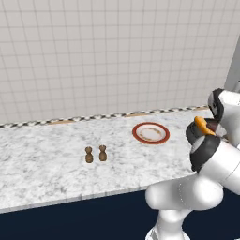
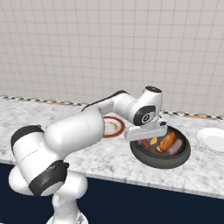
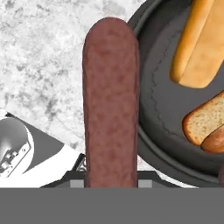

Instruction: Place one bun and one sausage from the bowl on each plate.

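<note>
Sausage, dark reddish brown, stands long and straight up the middle of the hand view, its near end between the fingers of the tool, which is closed on it. It runs along the outside of the thick rim of the bowl, over the marbled table beside it; whether it touches the rim I cannot tell.

Inside the dark bowl, in the hand view, lies an orange-tan bun with a paler slit, and below it a second bun showing its cut face, with the end of another sausage against it.

In the right base view the bowl sits on the table near its front edge, with the arm's hand low over its left side. In it I see a bun, a pinkish sausage, a smaller orange piece and a dark sausage under the hand.

The red-rimmed plate with a cream centre lies just left of the bowl, partly behind the arm. The white plate lies to the right of the bowl, apart from it.

In the left base view the red-rimmed plate lies on the table, and two small brown shakers stand side by side well to its left
</note>
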You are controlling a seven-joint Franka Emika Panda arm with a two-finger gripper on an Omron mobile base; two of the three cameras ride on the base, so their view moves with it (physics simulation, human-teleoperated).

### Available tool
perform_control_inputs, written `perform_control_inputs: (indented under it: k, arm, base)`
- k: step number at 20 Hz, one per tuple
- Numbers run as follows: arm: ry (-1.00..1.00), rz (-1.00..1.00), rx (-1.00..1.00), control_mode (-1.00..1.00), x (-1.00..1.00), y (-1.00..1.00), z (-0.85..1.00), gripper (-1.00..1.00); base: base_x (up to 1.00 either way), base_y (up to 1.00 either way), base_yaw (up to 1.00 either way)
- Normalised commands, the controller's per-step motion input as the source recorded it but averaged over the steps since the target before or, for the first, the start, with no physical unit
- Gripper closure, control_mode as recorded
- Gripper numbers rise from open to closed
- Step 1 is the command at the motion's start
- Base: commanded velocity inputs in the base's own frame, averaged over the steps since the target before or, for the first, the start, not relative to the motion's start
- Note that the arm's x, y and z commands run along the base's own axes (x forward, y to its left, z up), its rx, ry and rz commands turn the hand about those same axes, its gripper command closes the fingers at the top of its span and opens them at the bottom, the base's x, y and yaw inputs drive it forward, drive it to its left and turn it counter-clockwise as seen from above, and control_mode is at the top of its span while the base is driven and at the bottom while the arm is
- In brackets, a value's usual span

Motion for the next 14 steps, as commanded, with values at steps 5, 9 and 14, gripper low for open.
perform_control_inputs:
  k: [5,9,14]
  arm:
    - [-0.09,-0.31,-0.10,-1.00,0.05,1.00,0.14,1.00]
    - [-0.03,-0.35,-0.07,-1.00,0.28,1.00,0.17,1.00]
    - [0.00,-0.30,-0.03,-1.00,0.58,0.73,0.11,1.00]
  base:
    - [0.00,0.00,0.00]
    - [0.00,0.00,0.00]
    - [0.00,0.00,0.00]
